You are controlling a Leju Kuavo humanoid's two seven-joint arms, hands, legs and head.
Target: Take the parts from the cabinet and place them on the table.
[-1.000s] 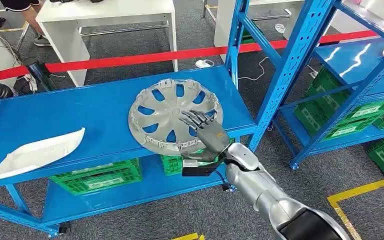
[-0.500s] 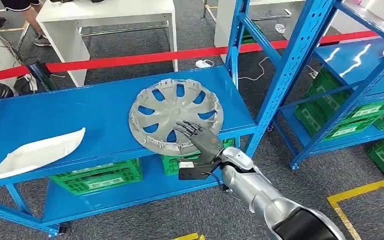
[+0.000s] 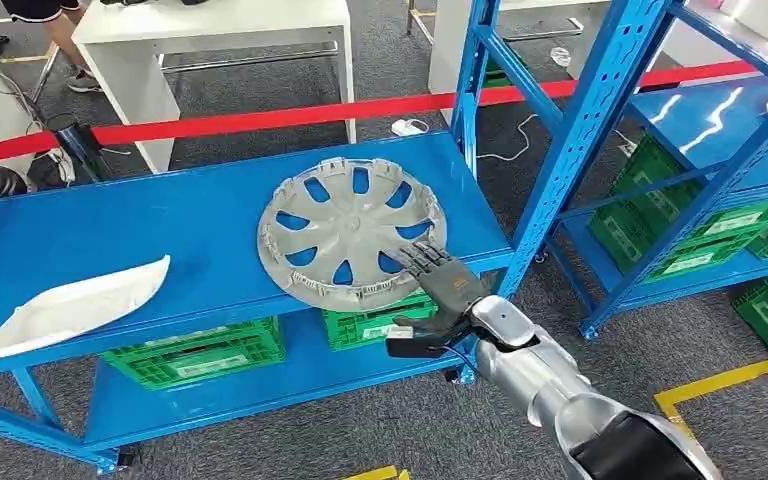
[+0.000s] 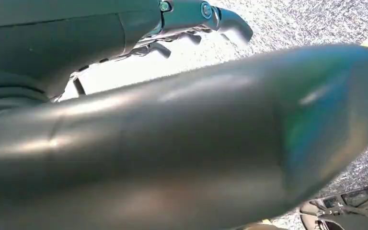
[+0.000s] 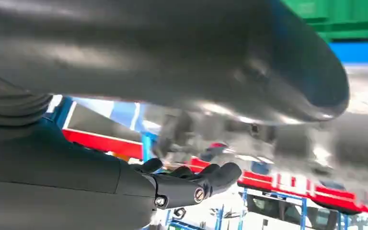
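Observation:
A grey hubcap lies flat on the blue cabinet shelf, its near rim jutting over the shelf's front edge. My right hand is at the hubcap's near right rim, fingers stretched over the edge and thumb spread out below, holding nothing. In the right wrist view the dark fingers reach forward under a blurred grey shape. A white curved part rests at the shelf's near left. My left hand hangs over grey carpet, fingers stretched out and holding nothing.
Green crates sit on the lower shelf under the hubcap. A blue upright post stands just right of the hand, with another blue rack and green crates beyond. A red barrier tape and a white table lie behind.
My right hand has slid back off the hubcap's face toward its near right rim. The hubcap and the white part have not moved.

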